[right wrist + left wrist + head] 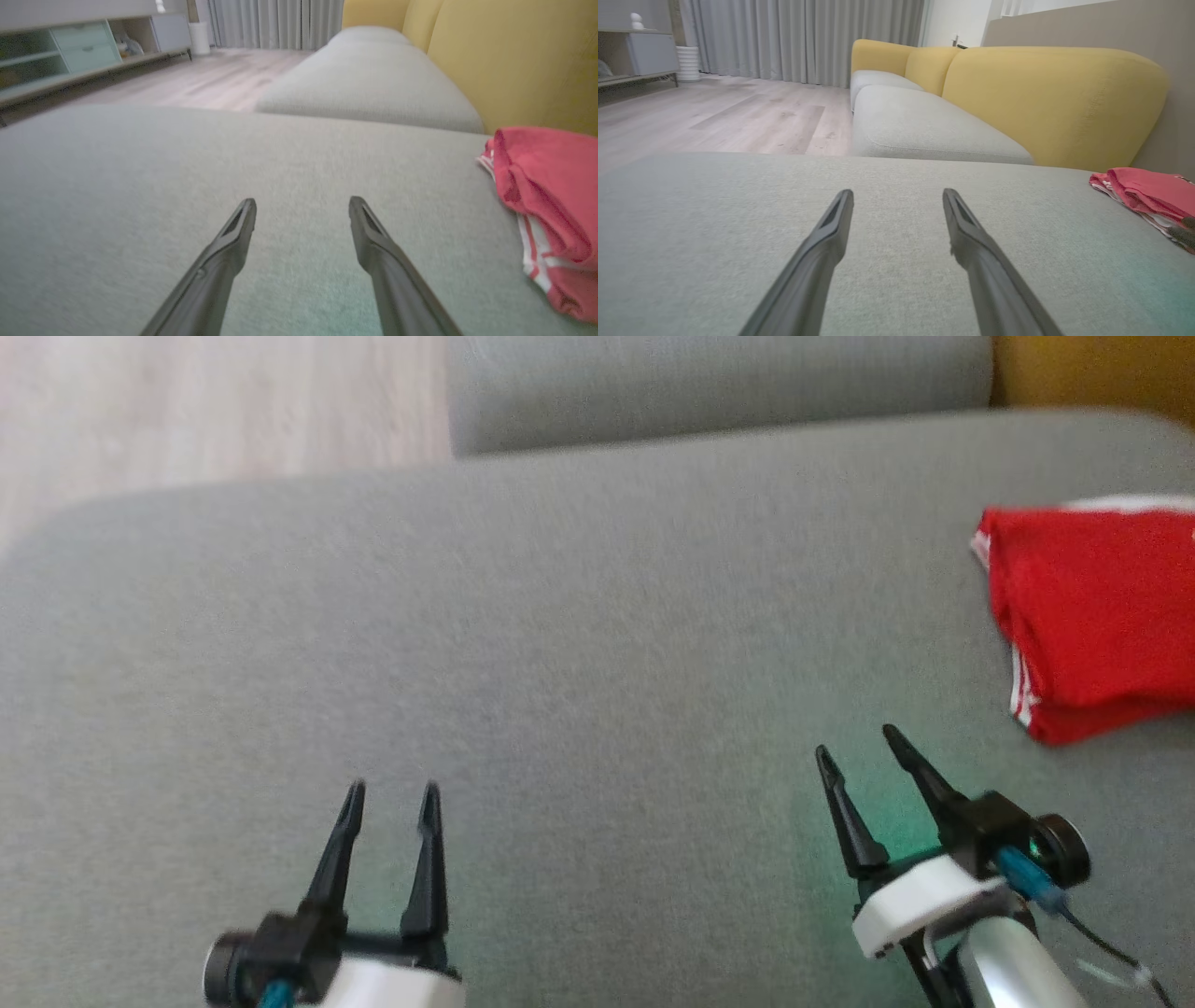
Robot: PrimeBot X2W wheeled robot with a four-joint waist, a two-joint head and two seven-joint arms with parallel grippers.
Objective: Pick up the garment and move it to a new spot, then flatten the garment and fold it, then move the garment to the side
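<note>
Red garment (1092,616) sits far right on grey cushion (560,616), clear of both arms. Wrist views add yellow backrest (1045,98), curtains (803,37). Left gripper (392,791), right gripper (855,740) low over cushion, fingers spread wide.

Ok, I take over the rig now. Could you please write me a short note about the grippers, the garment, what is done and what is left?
Left gripper: open, empty, over the grey fabric sofa cushion.
Right gripper: open, empty, apart from the red garment with white stripes.
Garment: lies folded at the cushion's right side.
Done: it looks folded and set aside.
Left: probably nothing; check that the fold is tidy.
</note>
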